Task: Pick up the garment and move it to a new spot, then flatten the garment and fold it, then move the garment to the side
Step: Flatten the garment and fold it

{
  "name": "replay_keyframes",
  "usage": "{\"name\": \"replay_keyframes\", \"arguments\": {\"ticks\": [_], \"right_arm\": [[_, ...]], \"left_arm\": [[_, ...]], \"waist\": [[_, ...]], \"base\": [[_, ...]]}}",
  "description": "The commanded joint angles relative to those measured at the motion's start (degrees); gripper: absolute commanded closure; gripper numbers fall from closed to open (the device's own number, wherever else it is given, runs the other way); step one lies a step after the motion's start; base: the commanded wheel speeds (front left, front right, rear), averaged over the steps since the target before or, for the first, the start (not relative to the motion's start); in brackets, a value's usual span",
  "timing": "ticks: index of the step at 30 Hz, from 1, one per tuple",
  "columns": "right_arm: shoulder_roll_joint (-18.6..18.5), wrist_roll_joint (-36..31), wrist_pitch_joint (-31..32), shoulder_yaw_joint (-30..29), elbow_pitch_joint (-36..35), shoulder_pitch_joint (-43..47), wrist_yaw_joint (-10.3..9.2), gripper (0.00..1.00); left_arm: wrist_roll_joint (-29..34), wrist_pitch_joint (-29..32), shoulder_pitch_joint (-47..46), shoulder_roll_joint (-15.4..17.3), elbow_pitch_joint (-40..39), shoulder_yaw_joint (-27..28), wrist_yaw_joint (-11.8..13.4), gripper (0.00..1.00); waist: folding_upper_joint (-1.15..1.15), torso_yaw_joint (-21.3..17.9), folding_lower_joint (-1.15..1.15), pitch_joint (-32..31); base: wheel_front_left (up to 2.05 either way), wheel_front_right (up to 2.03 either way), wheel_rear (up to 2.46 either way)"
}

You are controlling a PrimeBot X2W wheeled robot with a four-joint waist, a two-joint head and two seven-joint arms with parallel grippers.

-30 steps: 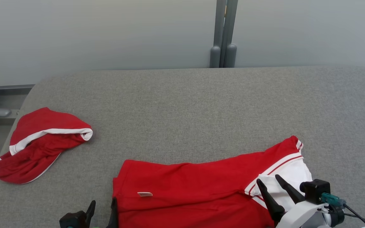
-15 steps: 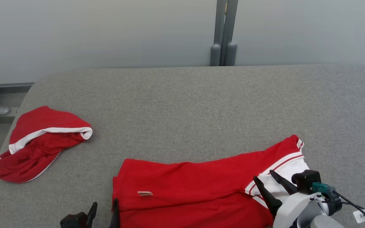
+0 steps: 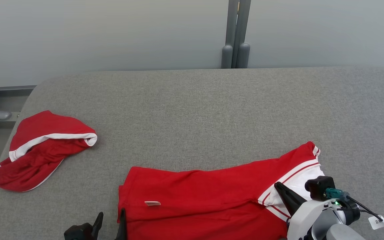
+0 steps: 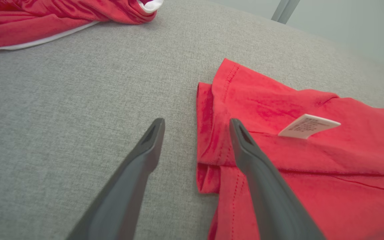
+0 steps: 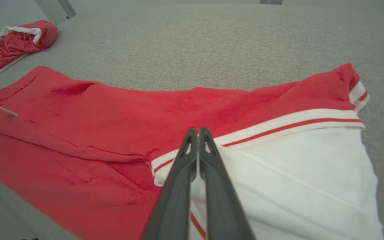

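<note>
The scene was lit brightly and evenly by soft, diffuse light. Only faint shadows were cast, along the garment's [image 3: 195, 196] edges and beneath the fingers [image 4: 143, 156] in the left wrist view. The head view was rendered sharp throughout. Both wrist views were bent by wide-angle distortion toward the edges, and the finger bases and far wall [image 4: 362, 26] were slightly blurred.

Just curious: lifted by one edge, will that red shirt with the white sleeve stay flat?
Probably not: the shirt lies in soft folds, so it should droop. Likely light, not slippery: the cloth looks thin and matte.
</note>
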Motion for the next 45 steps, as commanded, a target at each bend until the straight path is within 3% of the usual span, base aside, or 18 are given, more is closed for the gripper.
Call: {"name": "replay_keyframes", "arguments": {"ticks": [1, 19, 20, 21, 22, 23, 24, 25, 35, 40, 45], "right_arm": [[0.18, 0.0, -0.13, -0.22, -0.12, 0.57, -0.07, 1.0], [-0.56, 0.77, -8.8, -1.97, -8.65, 10.76, -0.07, 1.0], [-0.69, 0.62, -8.89, -2.08, -8.74, 11.28, -0.07, 0.96], [-0.67, 0.59, -8.94, -2.12, -9.04, 11.74, -0.07, 0.77], [-0.66, 0.57, -8.98, -2.32, -9.25, 12.1, -0.07, 0.71], [-0.58, 0.55, -9.0, -2.79, -9.48, 12.63, -0.07, 0.55], [-0.52, 0.46, -8.95, -3.06, -9.78, 13.27, -0.07, 0.07], [-0.38, 0.41, -8.92, -3.52, -10.42, 13.84, -0.07, 0.0], [-1.09, -1.83, -8.94, -9.89, -17.01, 20.89, -0.07, 0.0], [-0.71, -2.75, -8.94, -12.01, -18.72, 18.29, -0.07, 0.0], [-0.24, -4.17, -8.94, -14.86, -14.81, 14.02, -0.07, 0.0]], "left_arm": [[-0.31, 0.05, 0.16, 0.16, -0.2, 0.01, 0.14, 0.0], [0.3, 0.05, 0.1, 0.15, -1.03, 0.85, -0.48, 0.0], [0.36, 0.05, 0.04, 0.15, -0.95, 0.91, -0.54, 0.0], [0.4, 0.05, -0.02, 0.15, -0.91, 0.98, -0.58, 0.0], [0.42, 0.05, -0.08, 0.16, -0.86, 1.07, -0.6, 0.0], [0.46, 0.05, -0.11, 0.16, -0.85, 1.18, -0.62, 0.0], [0.54, 0.05, -0.11, 0.16, -0.84, 1.26, -0.65, 0.0], [0.6, 0.05, -0.11, 0.16, -0.84, 1.29, -0.68, 0.0], [0.88, 0.05, 0.28, 0.16, -0.86, 1.55, -0.77, 0.0], [0.87, 0.05, -0.24, 0.16, -0.76, 0.95, -0.82, 0.0], [1.17, 0.05, -0.57, 0.15, -0.99, 0.15, -0.55, 0.0]], "waist": [[0.0, -0.02, 0.0, 0.02], [0.0, -3.14, 0.0, 0.61], [0.0, -3.27, 0.0, 0.61], [0.0, -3.4, 0.0, 0.6], [0.0, -3.54, 0.0, 0.59], [0.0, -3.68, 0.0, 0.56], [0.0, -3.8, 0.0, 0.55], [0.0, -3.89, 0.0, 0.54], [0.0, -4.39, 0.0, 0.38], [0.0, -4.53, 0.0, 0.32], [0.0, -3.96, 0.0, 0.5]], "base": [[0.0, 0.0, 0.0], [0.0, 0.0, 0.0], [0.0, 0.0, 0.0], [0.0, 0.0, 0.0], [0.0, 0.0, 0.0], [0.0, 0.0, 0.0], [0.0, 0.0, 0.0], [0.0, 0.0, 0.0], [0.0, 0.0, 0.0], [0.0, 0.0, 0.0], [0.0, 0.0, 0.0]]}}
